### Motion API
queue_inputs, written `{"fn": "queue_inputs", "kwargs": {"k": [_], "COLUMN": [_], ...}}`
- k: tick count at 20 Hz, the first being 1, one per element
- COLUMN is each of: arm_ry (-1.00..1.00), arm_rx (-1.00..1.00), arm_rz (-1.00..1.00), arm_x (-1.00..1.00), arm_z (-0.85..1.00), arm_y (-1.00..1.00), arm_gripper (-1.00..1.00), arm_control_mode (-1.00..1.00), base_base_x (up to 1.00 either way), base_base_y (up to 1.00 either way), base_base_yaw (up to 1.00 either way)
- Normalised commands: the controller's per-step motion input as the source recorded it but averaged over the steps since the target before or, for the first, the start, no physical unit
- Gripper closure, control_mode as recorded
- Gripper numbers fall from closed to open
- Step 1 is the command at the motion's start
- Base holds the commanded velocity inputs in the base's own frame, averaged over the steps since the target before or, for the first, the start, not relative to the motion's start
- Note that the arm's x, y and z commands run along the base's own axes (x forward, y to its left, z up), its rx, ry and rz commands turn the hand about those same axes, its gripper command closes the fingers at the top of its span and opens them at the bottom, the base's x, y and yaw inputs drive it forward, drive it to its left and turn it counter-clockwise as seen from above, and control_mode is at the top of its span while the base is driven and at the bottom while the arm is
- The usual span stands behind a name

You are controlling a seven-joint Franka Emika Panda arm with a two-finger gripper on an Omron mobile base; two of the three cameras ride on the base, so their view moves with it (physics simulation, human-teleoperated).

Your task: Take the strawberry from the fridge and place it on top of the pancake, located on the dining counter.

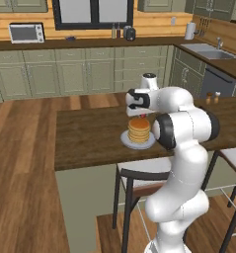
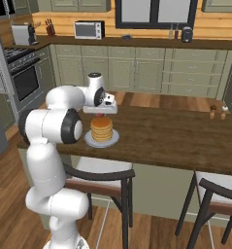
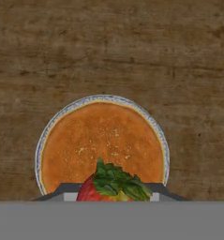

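Closed on the strawberry (image 3: 114, 185), our gripper (image 3: 114, 196) shows little of its jaws, and the grey band cuts off the fruit's lower half. We see the pancake (image 3: 103, 145) beyond it toward twelve o'clock, its plate (image 3: 40, 151) partly hidden, on the dining counter (image 3: 111, 51).

The pancake (image 1: 139, 130) is stacked on a plate (image 1: 125, 141) on the dining counter (image 1: 90, 136), the strawberry (image 3: 111, 187) is held just above it, and two stools (image 2: 100, 177) are tucked below the counter's near edge.
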Motion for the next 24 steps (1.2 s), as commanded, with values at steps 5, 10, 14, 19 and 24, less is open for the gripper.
{"fn": "queue_inputs", "kwargs": {"k": [5,10,14,19,24], "arm_ry": [0.00,0.00,0.00,0.00,0.00], "arm_rx": [0.00,0.00,0.00,0.00,0.00], "arm_rz": [0.00,-0.02,0.00,0.00,0.00], "arm_x": [-0.19,-0.13,0.00,0.33,0.09], "arm_z": [-0.36,-0.02,-0.03,-0.07,-0.26], "arm_y": [0.00,0.04,0.23,0.03,0.00], "arm_gripper": [1.00,1.00,1.00,1.00,1.00], "arm_control_mode": [-1.00,-1.00,-1.00,-1.00,-1.00], "base_base_x": [0.00,0.00,0.00,0.00,0.00], "base_base_y": [0.00,0.00,0.00,0.00,0.00], "base_base_yaw": [0.00,0.00,0.00,0.00,0.00]}}
